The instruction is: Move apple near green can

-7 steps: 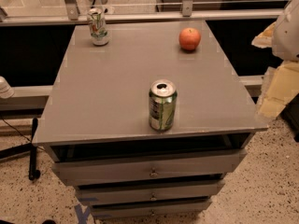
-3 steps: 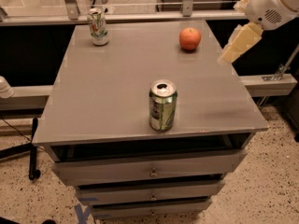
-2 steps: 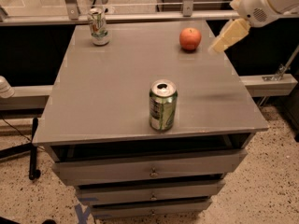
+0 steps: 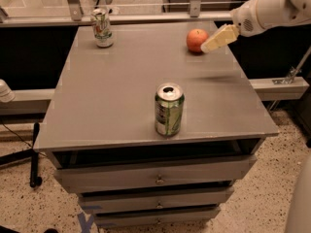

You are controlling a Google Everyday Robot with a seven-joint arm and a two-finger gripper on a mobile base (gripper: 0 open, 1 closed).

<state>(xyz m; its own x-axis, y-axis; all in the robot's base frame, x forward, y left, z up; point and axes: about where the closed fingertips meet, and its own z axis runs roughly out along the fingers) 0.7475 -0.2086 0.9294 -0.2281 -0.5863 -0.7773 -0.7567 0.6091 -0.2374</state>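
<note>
The red-orange apple (image 4: 196,40) sits at the far right of the grey cabinet top (image 4: 121,86). The green can (image 4: 169,109) stands upright near the front edge, its open silver top showing. My gripper (image 4: 217,39) reaches in from the upper right on a white arm. Its pale tip is right beside the apple's right side, well above the surface.
A slimmer white-silver can (image 4: 102,27) with green and red marks stands at the far left corner. The cabinet has drawers (image 4: 155,178) below its front edge. A metal rail (image 4: 146,17) runs behind the cabinet. A black stand (image 4: 34,154) is on the floor at left.
My arm has swung in from the right side and down over the cabinet's far right, bringing the gripper leftward to the apple. The apple and both cans have not moved.
</note>
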